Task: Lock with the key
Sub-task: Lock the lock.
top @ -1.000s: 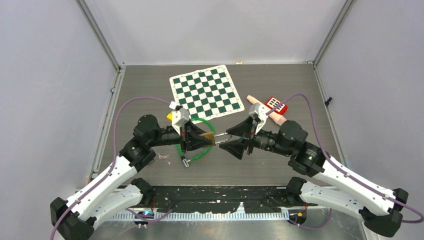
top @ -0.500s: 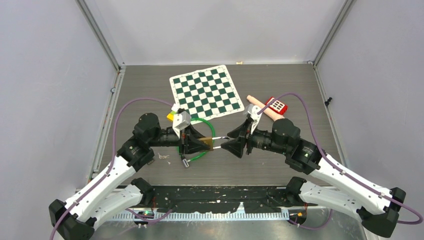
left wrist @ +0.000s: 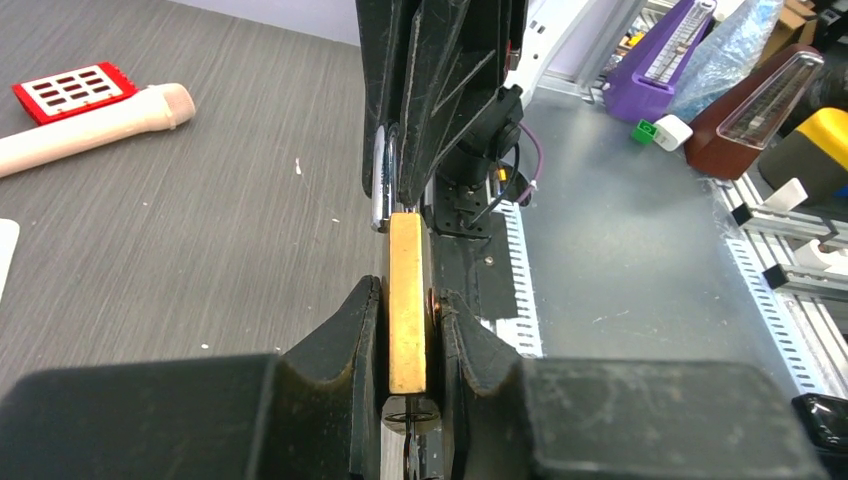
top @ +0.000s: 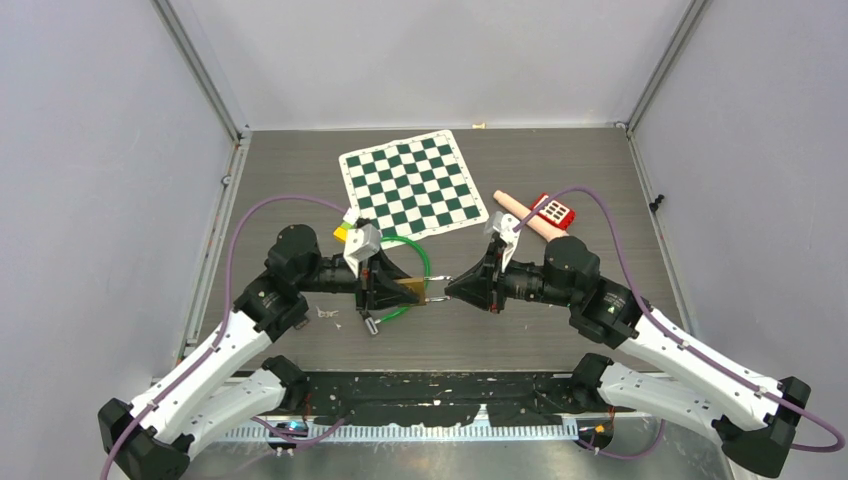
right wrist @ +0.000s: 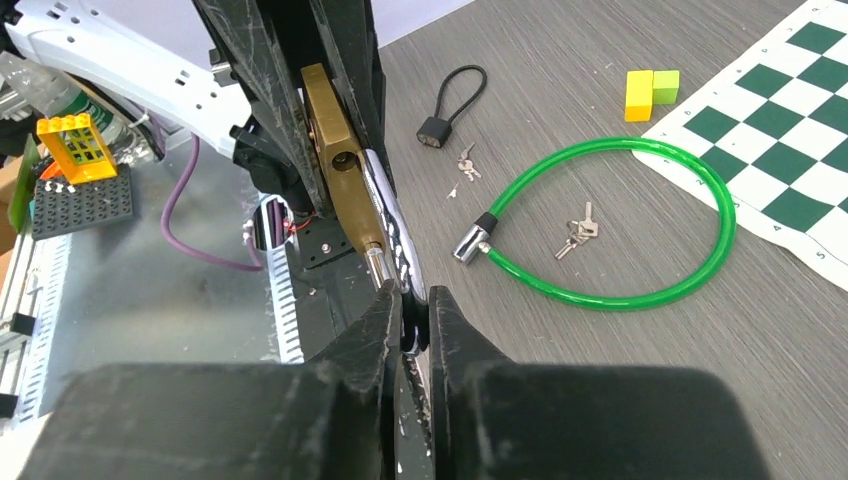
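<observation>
A brass padlock [left wrist: 406, 270] sits edge-on between the fingers of my left gripper [left wrist: 408, 300], which is shut on it above the table. Its chrome shackle [right wrist: 392, 235] points toward the right arm. My right gripper [right wrist: 408, 300] is shut on the end of that shackle. From above, the two grippers meet tip to tip with the padlock [top: 412, 288] between them. A small metal ring with a thin blade, probably the key [left wrist: 408, 412], shows at the padlock's near end, deep between my left fingers.
A green cable lock [right wrist: 640, 300] lies looped on the table with a small bunch of keys [right wrist: 577, 232] inside it. A small black lock [right wrist: 440, 125], yellow-green blocks [right wrist: 645, 88], a chessboard mat [top: 412, 183], a beige cylinder [top: 520, 212] and a red piece [top: 552, 210] lie around.
My right gripper has gone from wide open to shut on the shackle. The left gripper has kept its hold and barely moved.
</observation>
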`<control>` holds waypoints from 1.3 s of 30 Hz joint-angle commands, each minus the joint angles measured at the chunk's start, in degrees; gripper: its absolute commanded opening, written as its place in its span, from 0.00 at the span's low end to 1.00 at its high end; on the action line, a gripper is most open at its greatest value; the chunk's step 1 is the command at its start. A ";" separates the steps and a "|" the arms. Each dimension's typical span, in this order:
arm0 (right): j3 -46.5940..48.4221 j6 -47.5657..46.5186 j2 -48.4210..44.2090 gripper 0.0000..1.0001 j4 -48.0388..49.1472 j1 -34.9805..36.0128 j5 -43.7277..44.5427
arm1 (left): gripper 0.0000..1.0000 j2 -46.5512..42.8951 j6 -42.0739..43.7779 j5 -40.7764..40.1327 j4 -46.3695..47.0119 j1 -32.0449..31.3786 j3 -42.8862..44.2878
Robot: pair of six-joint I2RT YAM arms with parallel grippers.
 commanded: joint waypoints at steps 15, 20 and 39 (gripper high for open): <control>-6.56 1.49 -1.84 0.05 16.09 1.28 -8.98 | 0.00 6.76 -2.43 2.86 9.32 0.39 7.23; -7.10 -0.76 -2.23 0.05 16.76 2.14 -9.09 | 0.00 8.53 -3.70 2.83 7.85 0.36 8.56; -5.83 -0.97 10.40 0.05 19.98 8.59 -7.41 | 0.00 10.96 -2.54 6.01 14.37 -0.69 8.12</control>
